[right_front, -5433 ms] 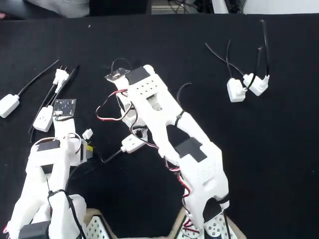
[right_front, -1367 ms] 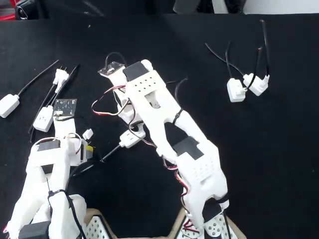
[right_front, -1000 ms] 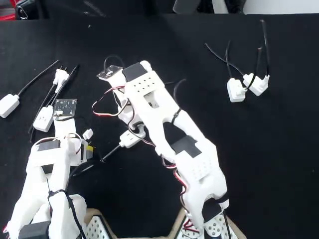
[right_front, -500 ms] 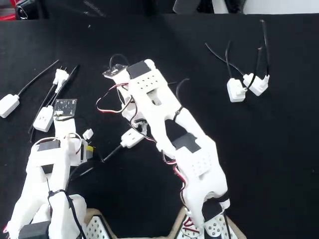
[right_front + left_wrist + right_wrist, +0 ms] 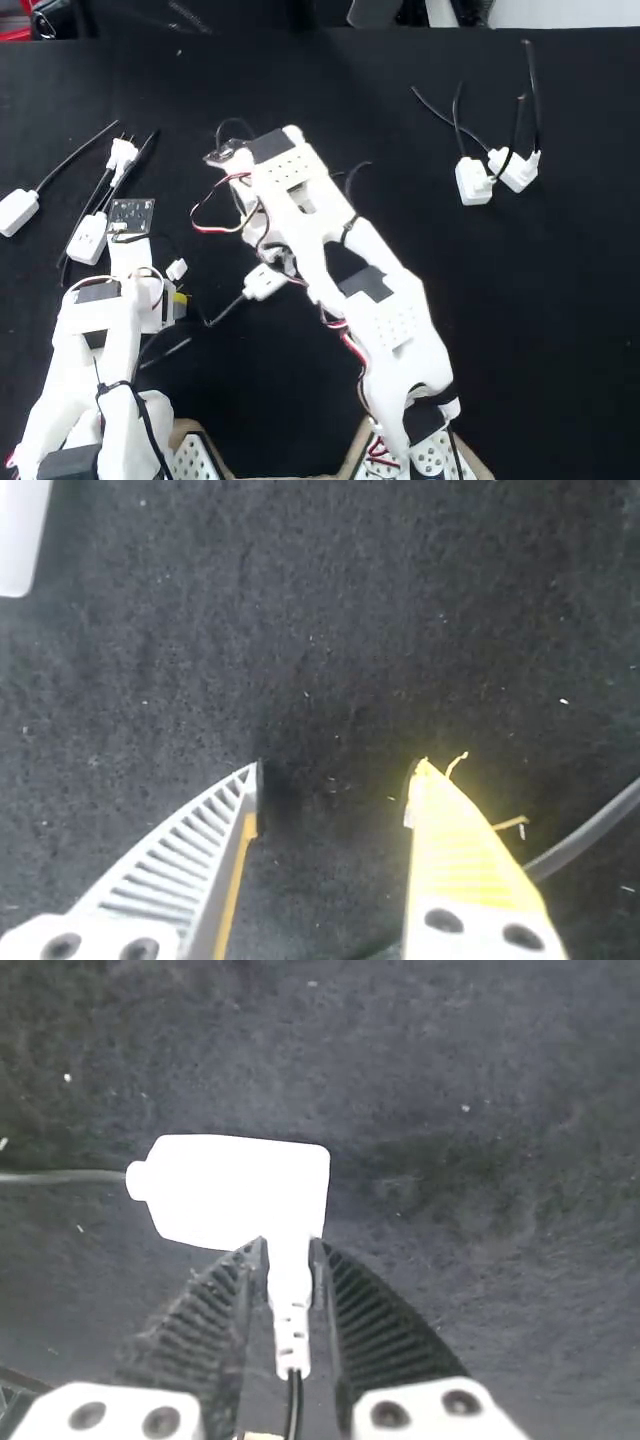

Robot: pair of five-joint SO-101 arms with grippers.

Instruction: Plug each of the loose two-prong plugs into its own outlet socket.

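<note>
Noted right claw clamped on the plug, its nose touching the socket just beyond the tips, left claw gaping over bare desk; risk: unheld socket likely skids under push, prongs never seating.

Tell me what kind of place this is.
Probably a robotics lab bench: a black cloth-covered table, two white plastic robot arms side by side at its edge, and white corded plugs and sockets laid out as practice pieces.
</note>
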